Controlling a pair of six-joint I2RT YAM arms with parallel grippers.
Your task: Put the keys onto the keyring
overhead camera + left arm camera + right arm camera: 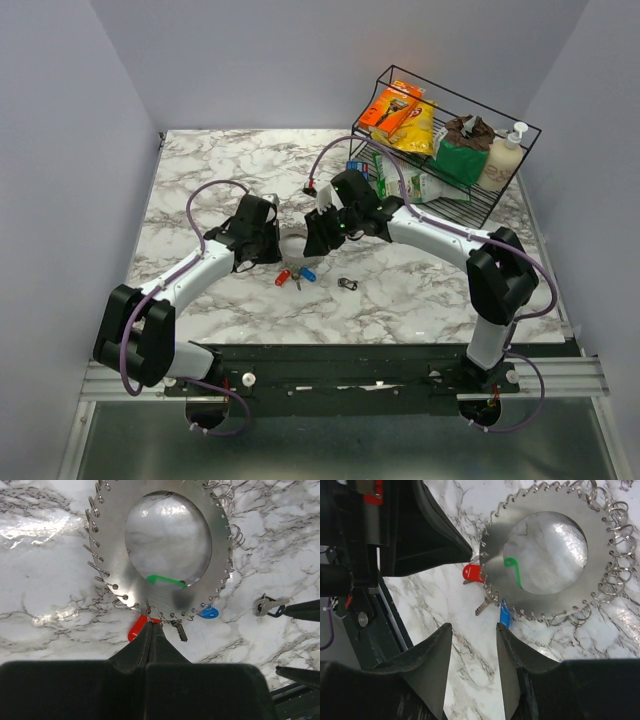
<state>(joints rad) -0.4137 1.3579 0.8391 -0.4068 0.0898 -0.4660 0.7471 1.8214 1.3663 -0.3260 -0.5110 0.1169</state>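
Black left gripper (150, 623) pinches the flat, toothed metal keyring (112, 540); right gripper (473, 628) hangs spread.

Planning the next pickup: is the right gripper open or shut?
Open: the right gripper jaws stand apart, bare table between them.

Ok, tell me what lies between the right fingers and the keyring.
The blue key and a plain silver key, both at the keyring edge, then bare marble. The right wrist view shows it.

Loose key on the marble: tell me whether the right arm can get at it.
Probably yes: the loose key lies by itself near the open right gripper, nothing between them.
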